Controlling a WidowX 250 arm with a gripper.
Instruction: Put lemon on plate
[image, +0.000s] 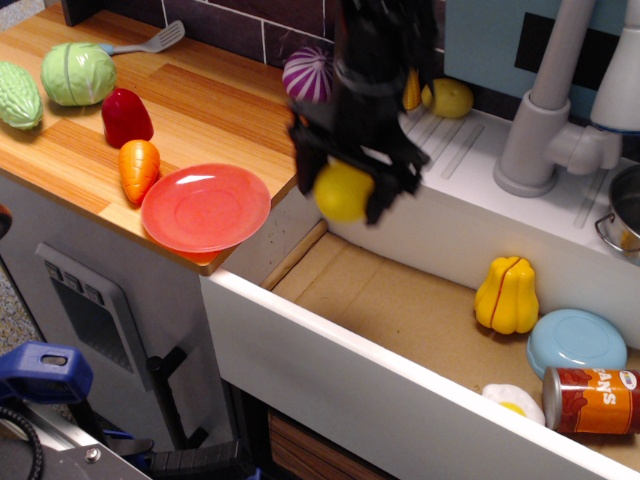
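Observation.image view: black gripper (346, 193) clamped on the lemon (342, 191), fingers down either side of it, bright yellow fruit bulging out below and between them. Held in the air, clear of every surface, just off the right edge of the wooden counter (200, 100) and above the back-left corner of the sink basin (400, 300). Arm rising dark and slightly blurred from the gripper toward the top of the frame.

Left of the lemon and lower — the red plate (206, 207), flat on the counter's front corner, its rim slightly over the edge, apart from the fruit. Just beside the plate's upper left, an orange carrot (137, 168); above that a red pepper (126, 116). Farther left, a pale green cabbage (78, 72) and a bumpy green gourd (19, 95) at the frame's edge. Grey spatula (150, 41) near the back wall. Purple-and-white striped onion (307, 76) at the counter's back right, close to the arm.

Behind the arm on the white drainboard, a duller yellow round fruit (448, 97), with another yellow piece mostly hidden beside it. Grey faucet (545, 110) to the right.

On the basin floor, well right of the gripper — a ridged yellow squash (508, 293) with a red seam, a light blue plate (577, 341) just beside it, a fried egg (513, 398) and an orange can (592, 400) lying on its side.
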